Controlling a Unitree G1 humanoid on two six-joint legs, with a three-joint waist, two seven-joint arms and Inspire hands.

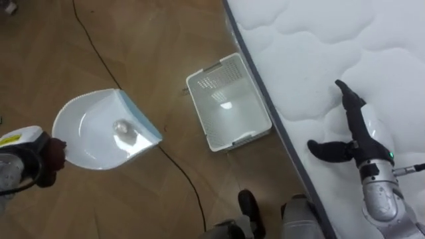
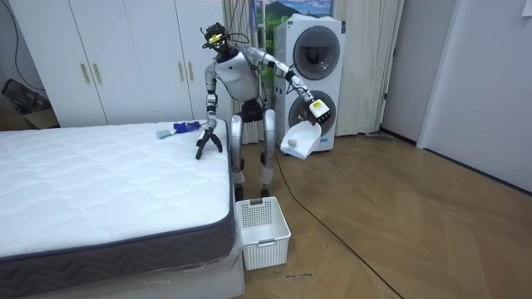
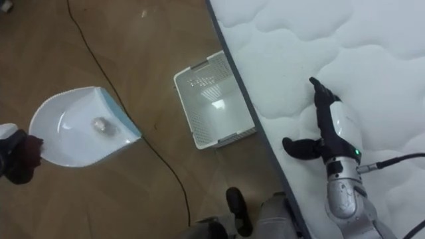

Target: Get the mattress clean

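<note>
The right robot hand (image 1: 355, 126) lay on the bed (image 1: 319, 40), fingers straight. A basket (image 1: 229, 109) stood just beside the bed. Well off the bed hung a dustpan (image 1: 86, 133) holding a scrap (image 1: 123, 129) — its handle gripped by the left robot hand (image 1: 46, 159).

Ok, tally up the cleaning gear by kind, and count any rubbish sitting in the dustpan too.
dustpan: 1
brush: 1
basket: 1
crumpled scrap, lying in the dustpan: 1
Total: 4
</note>
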